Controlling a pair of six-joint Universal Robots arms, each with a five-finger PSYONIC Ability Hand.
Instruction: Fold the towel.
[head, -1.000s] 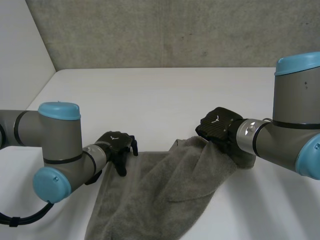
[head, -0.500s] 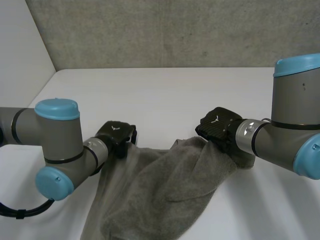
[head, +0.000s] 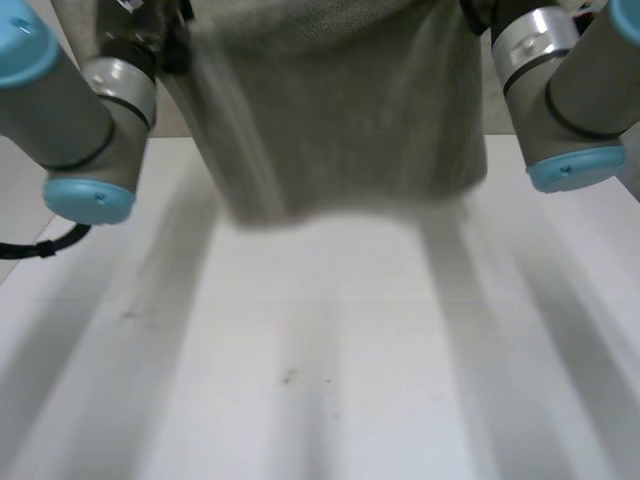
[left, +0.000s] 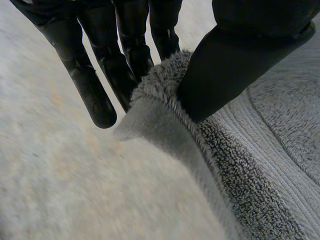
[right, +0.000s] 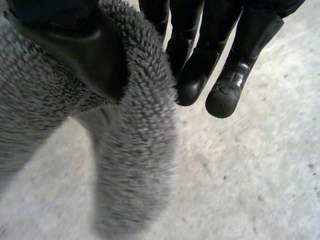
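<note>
The grey towel (head: 340, 110) hangs spread between my two raised arms, its lower edge above the white table (head: 320, 360). In the left wrist view my left hand (left: 125, 55) pinches an upper corner of the towel (left: 260, 150) between its thumb (left: 235, 55) and fingers. In the right wrist view my right hand (right: 200, 55) holds the other upper corner of the towel (right: 135, 150), its thumb (right: 75, 45) pressing the cloth against the fingers. The cloth droops below both grips.
My left arm (head: 70, 110) and right arm (head: 570, 90) flank the hanging towel. Bare white tabletop stretches under and in front of it, with a few small dark specks (head: 288, 377).
The left hand has closed on its towel corner. Both arms have lifted the towel from the table, so that it now hangs in the air between them.
</note>
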